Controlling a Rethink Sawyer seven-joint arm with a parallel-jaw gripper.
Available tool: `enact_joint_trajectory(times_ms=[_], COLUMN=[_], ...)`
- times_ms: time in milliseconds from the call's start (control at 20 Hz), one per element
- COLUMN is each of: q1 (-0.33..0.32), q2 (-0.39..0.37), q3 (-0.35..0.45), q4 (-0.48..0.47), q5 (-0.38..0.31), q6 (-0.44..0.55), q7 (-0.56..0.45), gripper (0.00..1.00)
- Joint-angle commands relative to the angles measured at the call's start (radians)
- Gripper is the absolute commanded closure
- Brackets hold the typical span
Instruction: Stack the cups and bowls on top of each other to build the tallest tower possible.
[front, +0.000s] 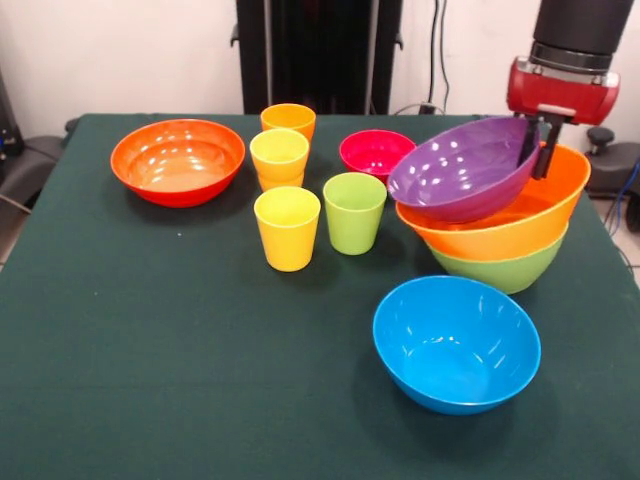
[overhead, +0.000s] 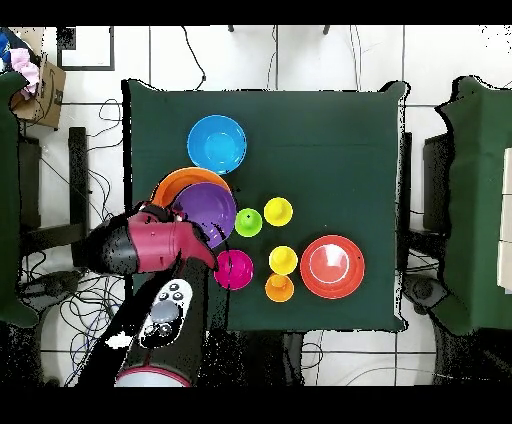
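A tower of three bowls stands at the right of the front view: a lime green bowl (front: 500, 270) at the bottom, a large orange bowl (front: 505, 225) in it, and a purple bowl (front: 460, 168) tilted on top. My gripper (front: 537, 148) is shut on the purple bowl's far right rim. In the overhead view my gripper (overhead: 215, 240) is at the edge of the purple bowl (overhead: 205, 210). The blue bowl (front: 456, 343) sits alone in front of the tower. Two yellow cups (front: 287, 228) (front: 279, 155), a lime green cup (front: 354, 212) and an orange cup (front: 288, 119) stand mid-table.
The small magenta-red bowl (front: 376, 152) sits just left of the tower, behind the green cup. The red-orange bowl (front: 178, 160) sits at the far left. The green table (front: 150, 360) stretches in front of the cups. The tower stands near the table's right edge.
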Motion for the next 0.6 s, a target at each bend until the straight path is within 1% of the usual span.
enact_joint_trajectory(times_ms=[50, 400, 450, 500, 600], q1=[0.045, 0.059, 0.065, 0.071, 0.07], q2=[0.04, 0.057, 0.061, 0.064, 0.066], q3=[0.012, 0.001, -0.01, -0.02, -0.021], q4=[-0.069, -0.078, -0.078, -0.077, -0.077], q5=[0.072, 0.102, 0.101, 0.108, 0.109], q6=[-0.037, -0.042, -0.047, -0.052, -0.049], q7=[0.225, 0.216, 0.215, 0.212, 0.21], gripper=[1.0, 1.0, 1.0, 0.0, 0.0])
